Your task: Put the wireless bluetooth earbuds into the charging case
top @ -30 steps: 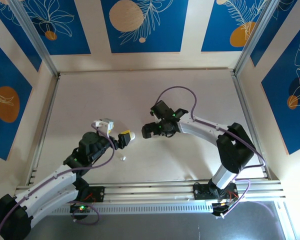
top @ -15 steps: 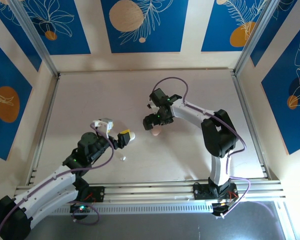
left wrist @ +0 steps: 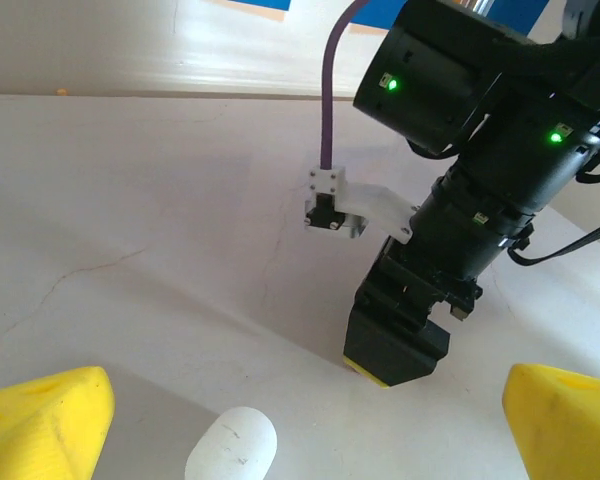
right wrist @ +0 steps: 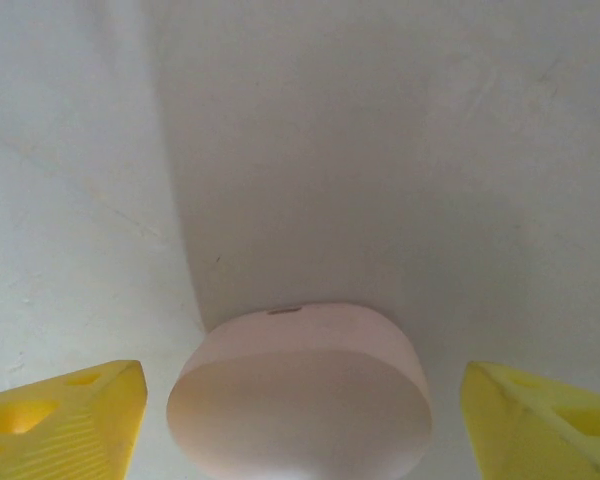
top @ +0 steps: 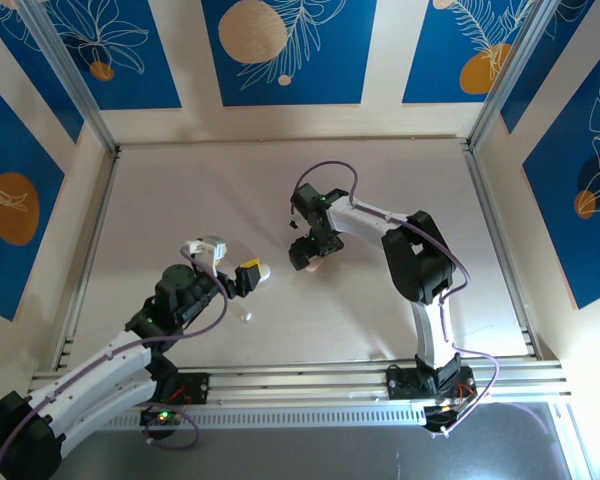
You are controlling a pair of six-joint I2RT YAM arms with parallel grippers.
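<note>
The right gripper (right wrist: 300, 392) is hanging spread open over the bench (right wrist: 400, 150), its yellow fingers standing either side of a pale pink charging case (right wrist: 300, 405) without touching it. The left gripper (left wrist: 305, 400) is gaping wide around a white case (left wrist: 232, 447). A tiny white earbud (top: 246, 316) is lying loose near it, on the side of the arm bases.
</note>
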